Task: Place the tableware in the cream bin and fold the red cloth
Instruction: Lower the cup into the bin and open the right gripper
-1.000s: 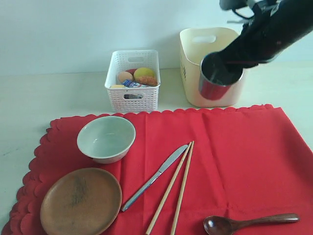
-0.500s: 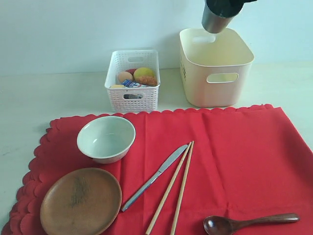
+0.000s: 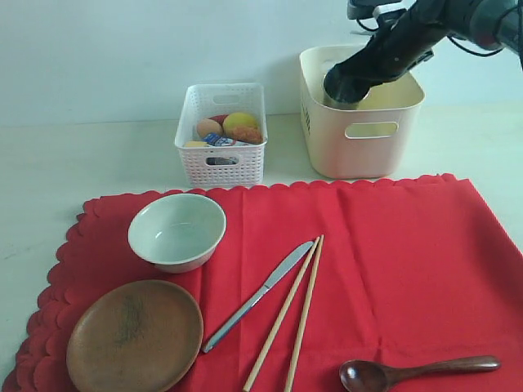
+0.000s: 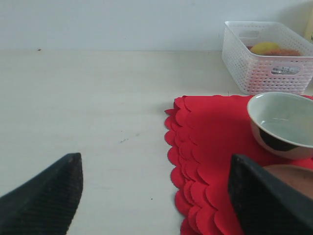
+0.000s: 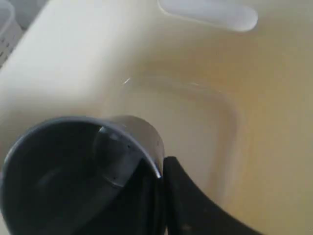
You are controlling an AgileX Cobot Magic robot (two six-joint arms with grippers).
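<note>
My right gripper (image 3: 356,72) is shut on the rim of the steel cup (image 3: 339,88) and holds it tilted just inside the cream bin (image 3: 364,131). In the right wrist view one finger is inside the cup (image 5: 73,166) and one outside, over the bin's floor (image 5: 205,98). The red cloth (image 3: 392,269) lies flat. On it are the pale bowl (image 3: 177,231), the wooden plate (image 3: 135,335), the knife (image 3: 260,296), the chopsticks (image 3: 294,314) and the dark spoon (image 3: 417,371). My left gripper (image 4: 155,164) is open over the bare table beside the cloth's scalloped edge (image 4: 210,132), with nothing between its fingers.
A white perforated basket (image 3: 222,135) with food items stands to the left of the cream bin. A pale wall runs behind both bins. The bowl (image 4: 281,122) and the plate's rim (image 4: 293,176) lie just beyond my left gripper's one finger.
My right arm carried the cup from in front of the cream bin up above it, then down into the bin's opening. The left gripper and the things on the cloth have not moved.
</note>
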